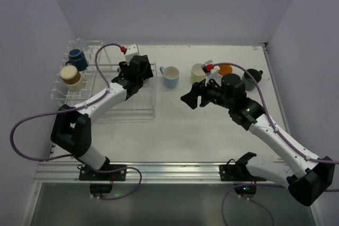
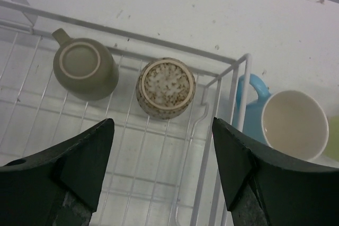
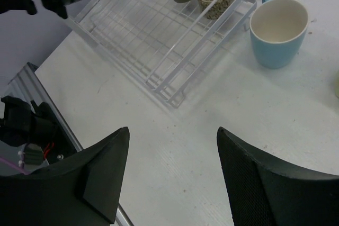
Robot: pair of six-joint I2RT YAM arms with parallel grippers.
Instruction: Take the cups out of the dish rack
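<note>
White wire forms the dish rack (image 1: 148,108), which sits at 9 o'clock on the surface (image 1: 180,136). Its taller pronged part, out toward 10 o'clock, holds a navy cup (image 1: 77,56) and, just nearer the arms, a cream cup (image 1: 71,77).

In the low basket section, the left wrist view shows two more cups, both upside down and apart from each other. An olive-grey cup (image 2: 85,70) lies at 10 o'clock of that view, and a speckled cup (image 2: 166,87) sits closer to the basket's corner. The left fingers (image 1: 136,70) hover above these two, spread wide with nothing between them.

Four cups stand upright outside the rack, in a row from 12 toward 2 o'clock. A light blue cup (image 1: 170,76) is just beside the basket's right edge. Next come a pale yellow-green cup (image 1: 198,72), a white cup with orange inside (image 1: 226,70) and a dark green cup (image 1: 251,79), the last two partly hidden by the right arm.

The right fingers (image 1: 192,99) hang over bare surface near the centre, parted and empty, pointing toward 9 o'clock.
</note>
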